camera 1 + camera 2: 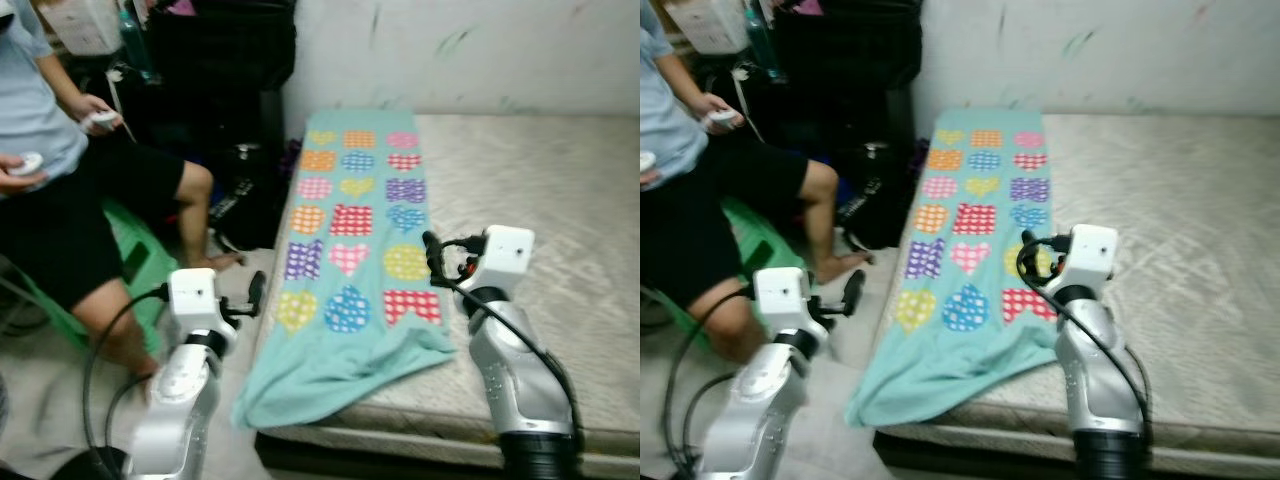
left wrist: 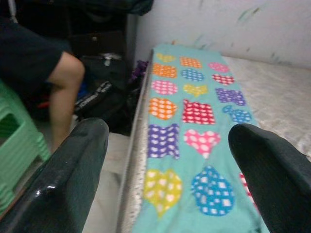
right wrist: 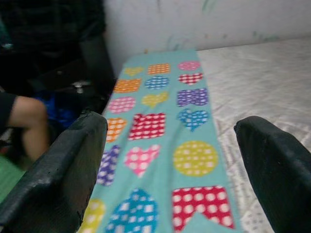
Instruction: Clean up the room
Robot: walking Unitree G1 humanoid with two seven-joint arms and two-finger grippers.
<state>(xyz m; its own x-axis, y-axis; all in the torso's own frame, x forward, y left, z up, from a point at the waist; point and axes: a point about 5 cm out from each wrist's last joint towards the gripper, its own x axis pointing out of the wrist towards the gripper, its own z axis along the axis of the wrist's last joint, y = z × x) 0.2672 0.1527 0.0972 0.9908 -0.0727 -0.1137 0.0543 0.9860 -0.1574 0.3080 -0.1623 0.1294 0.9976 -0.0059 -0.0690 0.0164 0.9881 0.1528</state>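
A teal towel [image 1: 350,250] with bright dotted shapes lies along the left edge of the mattress [image 1: 560,220], its long axis running from the wall toward the robot, near end drooping over the edge. Left gripper [image 2: 170,160] and right gripper [image 3: 170,160] hover before it, fingers spread wide, holding nothing. A person [image 1: 60,190] sits on a green stool [image 1: 140,265] at left.

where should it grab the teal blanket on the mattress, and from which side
Best grip is probably the bunched near end of the teal blanket, where it drapes over the mattress edge and folds give something to pinch. Farther up it lies flat. Come from the robot's side, downward: the left pincer, open, is nearest its hanging corner; the right pincer, open, is over its right edge.
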